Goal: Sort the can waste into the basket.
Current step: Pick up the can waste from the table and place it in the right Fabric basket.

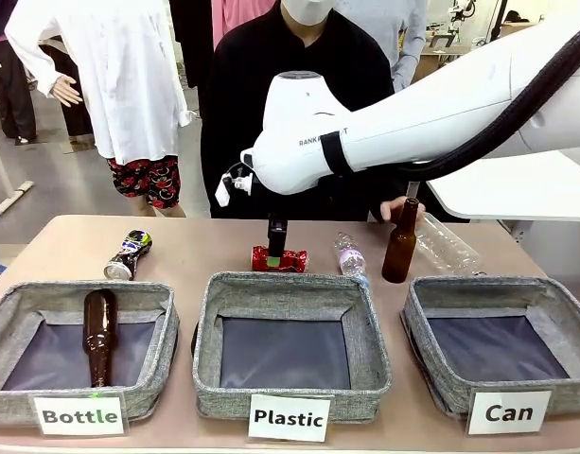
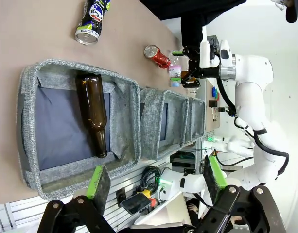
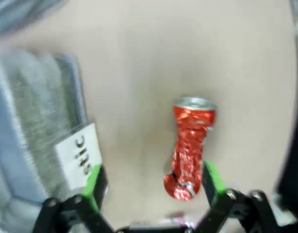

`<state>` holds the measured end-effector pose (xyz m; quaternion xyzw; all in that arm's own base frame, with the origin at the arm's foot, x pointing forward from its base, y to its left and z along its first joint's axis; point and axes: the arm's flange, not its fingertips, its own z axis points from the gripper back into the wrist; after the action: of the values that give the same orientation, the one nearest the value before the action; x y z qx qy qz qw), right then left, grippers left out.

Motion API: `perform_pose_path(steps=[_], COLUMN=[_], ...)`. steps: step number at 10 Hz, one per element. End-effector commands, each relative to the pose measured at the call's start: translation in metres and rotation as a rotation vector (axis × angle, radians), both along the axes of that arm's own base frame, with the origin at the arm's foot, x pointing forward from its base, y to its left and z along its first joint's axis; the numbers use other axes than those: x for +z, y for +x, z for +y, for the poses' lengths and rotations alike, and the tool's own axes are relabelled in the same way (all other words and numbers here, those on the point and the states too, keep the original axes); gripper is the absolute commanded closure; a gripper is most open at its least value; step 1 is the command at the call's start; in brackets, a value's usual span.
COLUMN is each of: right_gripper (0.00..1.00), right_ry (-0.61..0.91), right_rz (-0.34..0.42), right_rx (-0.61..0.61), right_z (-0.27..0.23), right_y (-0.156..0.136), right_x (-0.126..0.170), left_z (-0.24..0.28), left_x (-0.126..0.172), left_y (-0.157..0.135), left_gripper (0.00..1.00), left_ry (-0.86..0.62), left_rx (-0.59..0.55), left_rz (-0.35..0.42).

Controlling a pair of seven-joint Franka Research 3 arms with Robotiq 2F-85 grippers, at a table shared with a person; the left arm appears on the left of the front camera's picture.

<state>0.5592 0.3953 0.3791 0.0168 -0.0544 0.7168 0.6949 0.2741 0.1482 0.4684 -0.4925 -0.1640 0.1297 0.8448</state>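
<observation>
Right tool [image 3: 153, 180], jaws wide and empty, hangs just above the crushed red can [image 3: 190, 145], which lies on the counter [image 3: 139, 73] nearer one pad [image 3: 212, 177] than the other, so I think it should centre first, then close gently across the dented middle.

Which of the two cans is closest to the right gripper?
The crushed red can, lying just beside the open right gripper; the dark printed can lies far off, beyond the Bottle basket.

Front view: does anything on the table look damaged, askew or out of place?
The red can is crushed, lying on its side behind the Plastic basket. The dark can also lies tipped over, behind the Bottle basket. No spill visible.
</observation>
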Motion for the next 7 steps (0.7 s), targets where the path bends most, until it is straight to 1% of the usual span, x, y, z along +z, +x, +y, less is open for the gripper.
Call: perform_pose_path(steps=[1,2,3,4,5,6,7], right_gripper=[0.00,0.00,0.00,0.00,0.00,0.00,0.00], right_ry=[-0.046,-0.075,-0.072,-0.022,0.044,0.102,0.123], right_rz=[0.020,0.027,-0.060,-0.102,-0.078,-0.042,-0.023], right_rx=[0.173,0.084,0.090,0.138,0.164,0.224,0.337], right_z=[-0.004,-0.008,-0.017,-0.023,-0.029,-0.030,-0.026], right_y=[0.001,-0.018,-0.065,-0.103,-0.134,-0.163,-0.189], right_x=[0.012,0.035,0.083,0.116,0.136,0.146,0.145], left_z=[-0.002,-0.002,-0.002,-0.002,-0.002,-0.002,-0.002], left_x=[0.001,0.001,0.001,0.001,0.001,0.001,0.001], left_y=[0.001,0.001,0.001,0.001,0.001,0.001,0.001], left_gripper=[0.00,0.00,0.00,0.00,0.00,0.00,0.00], left_ry=[-0.011,-0.011,-0.011,-0.011,-0.011,-0.011,-0.011], left_rx=[0.014,0.014,0.014,0.014,0.014,0.014,0.014], left_rz=[-0.002,-0.002,-0.002,-0.002,-0.002,-0.002,-0.002])
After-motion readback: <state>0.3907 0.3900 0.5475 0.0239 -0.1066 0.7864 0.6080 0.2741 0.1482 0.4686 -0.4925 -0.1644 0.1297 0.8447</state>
